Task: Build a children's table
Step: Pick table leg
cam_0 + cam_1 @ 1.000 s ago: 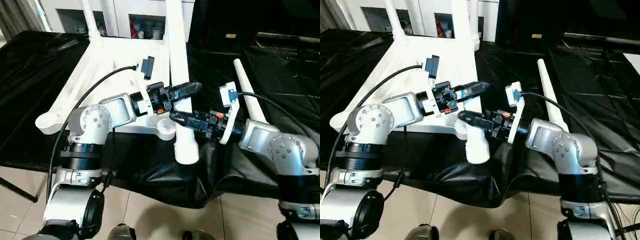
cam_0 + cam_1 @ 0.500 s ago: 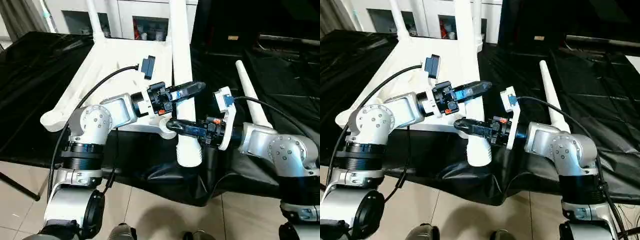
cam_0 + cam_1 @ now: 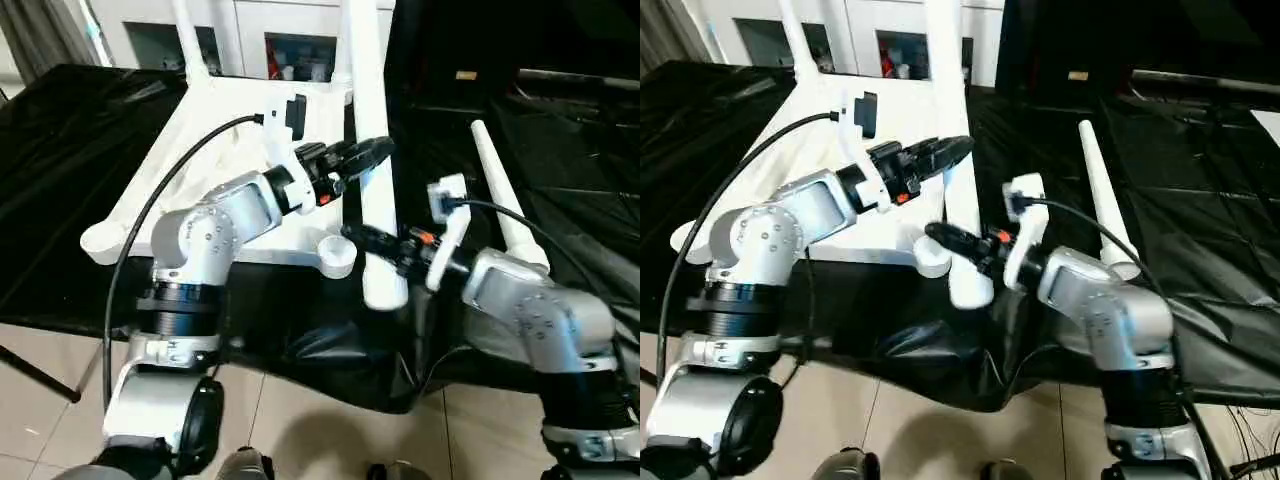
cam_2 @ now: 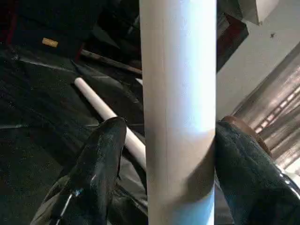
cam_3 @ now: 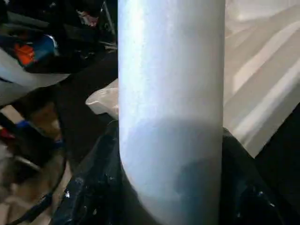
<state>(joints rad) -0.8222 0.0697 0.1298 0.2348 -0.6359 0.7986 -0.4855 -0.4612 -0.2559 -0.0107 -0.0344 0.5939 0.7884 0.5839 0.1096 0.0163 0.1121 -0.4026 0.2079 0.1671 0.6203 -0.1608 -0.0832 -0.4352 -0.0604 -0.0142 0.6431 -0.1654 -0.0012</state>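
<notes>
From the left eye, the white tabletop [image 3: 225,150] lies upside down on a black-draped work surface [image 3: 70,140], two fitted legs [image 3: 190,40] rising at its far corners toward 12 o'clock. Only the right gripper holds a third, loose leg [image 3: 370,150] just beside the tabletop's near corner socket [image 3: 337,255]: the left gripper [image 3: 365,155] is open around it higher up, the right gripper [image 3: 365,240] closed on it lower, at about 6 o'clock from the left. From the right eye, a fourth leg [image 3: 1100,200] lies on the cloth at about 3 o'clock from the held one, well apart. The left wrist camera shows black fingers [image 4: 98,164] open on either side of the tube; the right wrist camera shows the right gripper's hold on the tube, fingers [image 5: 89,187] flanking it.
</notes>
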